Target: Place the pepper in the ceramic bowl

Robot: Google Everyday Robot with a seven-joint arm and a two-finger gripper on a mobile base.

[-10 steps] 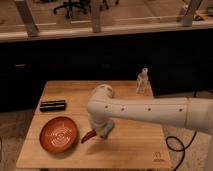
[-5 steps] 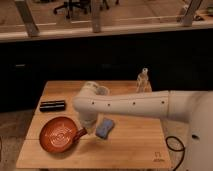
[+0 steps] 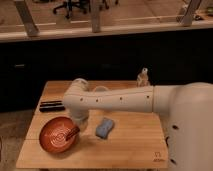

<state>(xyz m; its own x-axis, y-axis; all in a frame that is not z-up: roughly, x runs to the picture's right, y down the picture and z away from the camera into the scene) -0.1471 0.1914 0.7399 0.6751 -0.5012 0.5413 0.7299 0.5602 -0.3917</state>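
Red pepper (image 3: pixel 73 132) pinched over the ceramic bowl (image 3: pixel 50 143)

Pressed together on the pepper's near end, the jaws of the gripper (image 3: pixel 78 129) sit at the bowl's right rim, under the white arm (image 3: pixel 120 100) reaching in from the right. The pepper slants down-left over the bowl's ringed inside; whether it touches the dish cannot be told. Just right of the bowl lies a blue sponge (image 3: pixel 104 128). A black bar (image 3: pixel 51 106) rests near the left edge of the wooden table (image 3: pixel 135 147), a pale cup (image 3: pixel 101 90) shows behind the arm, and a small clear bottle (image 3: pixel 143 76) stands at the back.
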